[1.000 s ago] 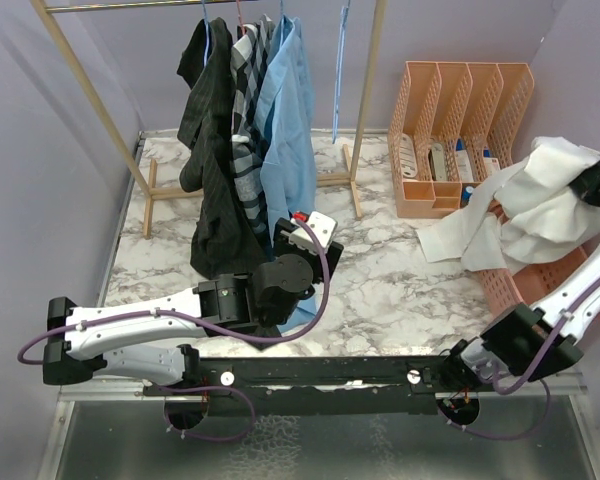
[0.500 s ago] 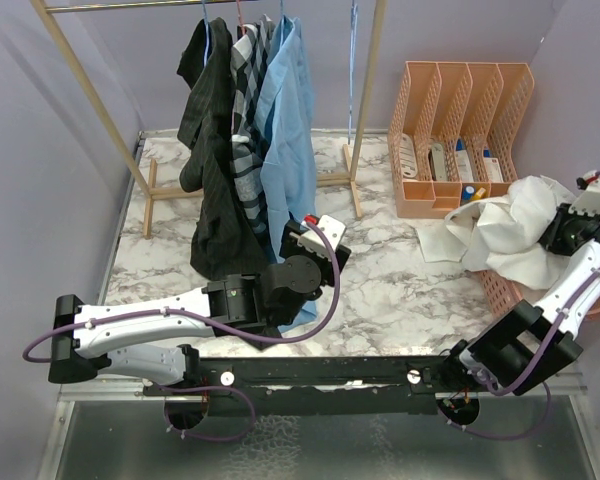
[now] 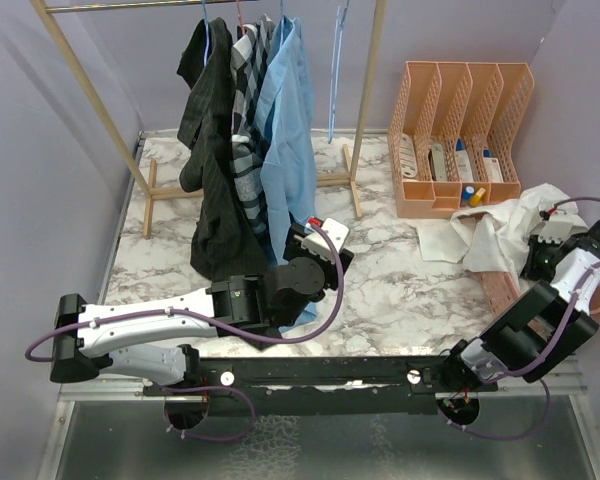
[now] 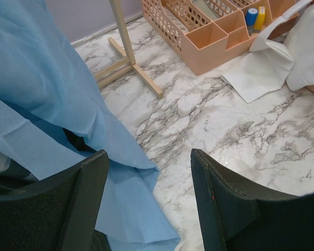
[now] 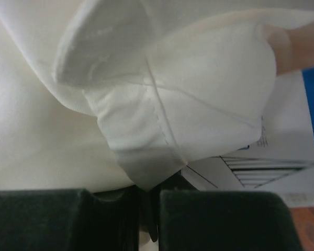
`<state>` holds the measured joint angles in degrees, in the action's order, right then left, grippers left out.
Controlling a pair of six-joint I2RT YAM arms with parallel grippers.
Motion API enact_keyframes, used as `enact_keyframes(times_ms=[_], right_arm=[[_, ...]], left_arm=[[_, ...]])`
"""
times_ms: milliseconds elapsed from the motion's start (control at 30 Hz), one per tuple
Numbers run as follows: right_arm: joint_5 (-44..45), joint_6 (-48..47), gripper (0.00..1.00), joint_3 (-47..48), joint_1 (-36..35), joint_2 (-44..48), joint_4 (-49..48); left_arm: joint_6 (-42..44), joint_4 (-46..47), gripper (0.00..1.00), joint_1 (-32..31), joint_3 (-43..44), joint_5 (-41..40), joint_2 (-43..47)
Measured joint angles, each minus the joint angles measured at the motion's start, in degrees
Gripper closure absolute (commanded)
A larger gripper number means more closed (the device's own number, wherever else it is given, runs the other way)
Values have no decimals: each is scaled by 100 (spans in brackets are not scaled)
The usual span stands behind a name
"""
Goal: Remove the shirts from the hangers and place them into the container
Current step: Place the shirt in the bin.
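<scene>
Right end effector point(image 5: 149, 196) lowered white shirt point(image 3: 505, 225) onto basket point(image 3: 495, 290); paper point(image 5: 251, 157) print seemingly illegible.

Open lane mid-table.
We see bare marble tabletop point(image 3: 390, 285) between hanging light blue shirt point(image 3: 290, 130) and crumpled white shirt point(image 3: 490, 235).

Container point(image 3: 497, 290) largely beneath white shirt point(image 3: 505, 228)

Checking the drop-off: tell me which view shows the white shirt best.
Top external: most of the white shirt, heaped over the basket and the table. Right wrist shows only close folds against its fingers; left wrist catches just one edge.
</scene>
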<state>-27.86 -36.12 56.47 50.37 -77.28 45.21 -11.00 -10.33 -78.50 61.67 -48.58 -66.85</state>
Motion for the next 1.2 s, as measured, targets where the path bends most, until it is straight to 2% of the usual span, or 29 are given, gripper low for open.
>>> enact_keyframes(times_ms=[333,367,500,567,733,933,1067,1200], right_arm=[[437,-527,98,-855,0,-286,-505],[476,-557,94,-883,0,-308,-518],[490,-592,59,-758,0,-282,-393],[411,-627,46,-428,0,-236,-70],[-109,-662,30,975,0,70,754],[-793,-647,9,2750,0,474,1300],[-1246,-415,11,3499,-2,533,1384],[-1670,-236,17,4360,-81,-260,1805]], left_arm=[[-22,44,33,0,-31,105,-131],[-22,46,32,0,-37,107,-136],[-22,76,27,0,-44,133,-166],[-24,85,26,0,-44,153,-170],[-46,136,26,0,-109,212,-170],[-66,197,26,0,-236,216,-168],[-63,280,26,0,-319,219,-146],[-63,367,26,0,-332,229,-140]])
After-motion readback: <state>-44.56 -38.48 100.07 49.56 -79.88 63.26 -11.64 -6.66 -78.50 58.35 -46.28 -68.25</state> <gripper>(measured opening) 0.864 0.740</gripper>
